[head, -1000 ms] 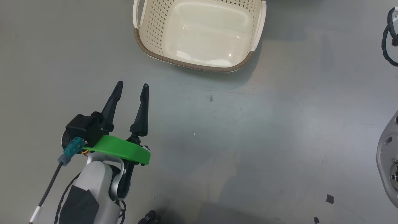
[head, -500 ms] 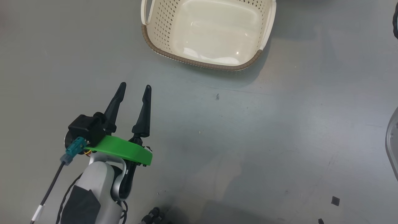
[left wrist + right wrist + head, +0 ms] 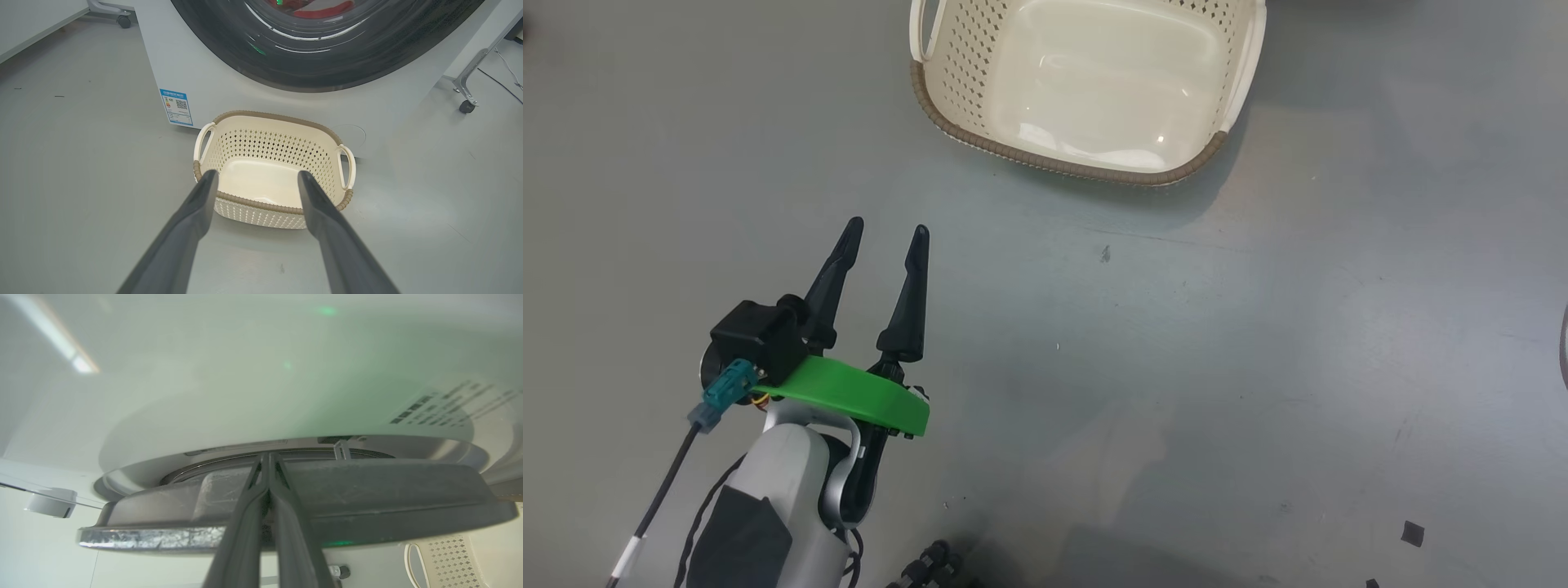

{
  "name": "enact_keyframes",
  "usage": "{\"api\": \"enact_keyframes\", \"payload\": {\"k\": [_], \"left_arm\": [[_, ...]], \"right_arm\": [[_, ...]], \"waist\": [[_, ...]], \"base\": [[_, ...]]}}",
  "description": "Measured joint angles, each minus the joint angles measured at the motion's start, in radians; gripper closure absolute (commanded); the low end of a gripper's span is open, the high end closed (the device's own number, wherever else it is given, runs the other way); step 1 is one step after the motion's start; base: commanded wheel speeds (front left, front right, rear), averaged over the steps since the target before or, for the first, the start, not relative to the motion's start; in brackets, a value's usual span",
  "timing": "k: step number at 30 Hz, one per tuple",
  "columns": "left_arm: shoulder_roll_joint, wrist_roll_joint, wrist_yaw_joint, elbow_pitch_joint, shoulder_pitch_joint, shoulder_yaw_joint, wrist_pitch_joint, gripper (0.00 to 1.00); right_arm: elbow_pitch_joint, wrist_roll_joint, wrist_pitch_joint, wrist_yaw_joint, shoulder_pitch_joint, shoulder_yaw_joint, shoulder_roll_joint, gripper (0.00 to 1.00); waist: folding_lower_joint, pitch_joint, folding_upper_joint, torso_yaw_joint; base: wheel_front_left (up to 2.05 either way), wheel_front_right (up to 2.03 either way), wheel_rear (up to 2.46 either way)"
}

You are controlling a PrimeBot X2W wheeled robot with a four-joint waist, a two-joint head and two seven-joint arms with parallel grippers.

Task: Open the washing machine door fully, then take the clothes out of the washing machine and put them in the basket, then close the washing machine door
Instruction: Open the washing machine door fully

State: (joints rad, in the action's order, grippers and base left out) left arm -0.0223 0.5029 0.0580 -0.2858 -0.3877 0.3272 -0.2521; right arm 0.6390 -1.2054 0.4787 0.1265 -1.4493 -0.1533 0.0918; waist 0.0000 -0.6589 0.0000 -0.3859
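The cream basket (image 3: 947, 135) stands empty on the grey floor, straight ahead of my left gripper (image 3: 886, 233), which hovers open and holds nothing. In the left wrist view the basket (image 3: 278, 147) sits against the white washing machine (image 3: 212, 77), below the glossy black washing machine door (image 3: 327, 65). Red clothes (image 3: 322, 9) show through the glass. My right gripper (image 3: 267, 457) is shut with nothing between its fingers. Its tips lie at the dark edge of the door (image 3: 367, 498), seen edge-on before the washer's white front (image 3: 245, 375). Whether they touch it I cannot tell.
A blue label (image 3: 177, 107) marks the washer's lower left corner. Castor-footed frames stand at the washer's left (image 3: 122, 20) and right (image 3: 466, 106), with a cable (image 3: 502, 69) on the floor. Small black scraps (image 3: 1413, 533) lie on the floor.
The whole head picture has slid right, so the camera has turned; a pale metal part has left its right edge. My left gripper stays open in the same pose.
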Motion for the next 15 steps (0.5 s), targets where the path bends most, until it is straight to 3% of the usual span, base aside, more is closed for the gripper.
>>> {"api": "enact_keyframes", "payload": {"k": [15], "left_arm": [[0.000,0.006,0.000,-0.001,-0.001,0.002,0.000,0.00]], "right_arm": [[0.131,-0.033,0.075,0.000,-0.047,-0.026,0.022,1.00]], "waist": [[0.0000,0.004,0.0000,-0.001]], "base": [[0.00,0.00,0.00]]}}
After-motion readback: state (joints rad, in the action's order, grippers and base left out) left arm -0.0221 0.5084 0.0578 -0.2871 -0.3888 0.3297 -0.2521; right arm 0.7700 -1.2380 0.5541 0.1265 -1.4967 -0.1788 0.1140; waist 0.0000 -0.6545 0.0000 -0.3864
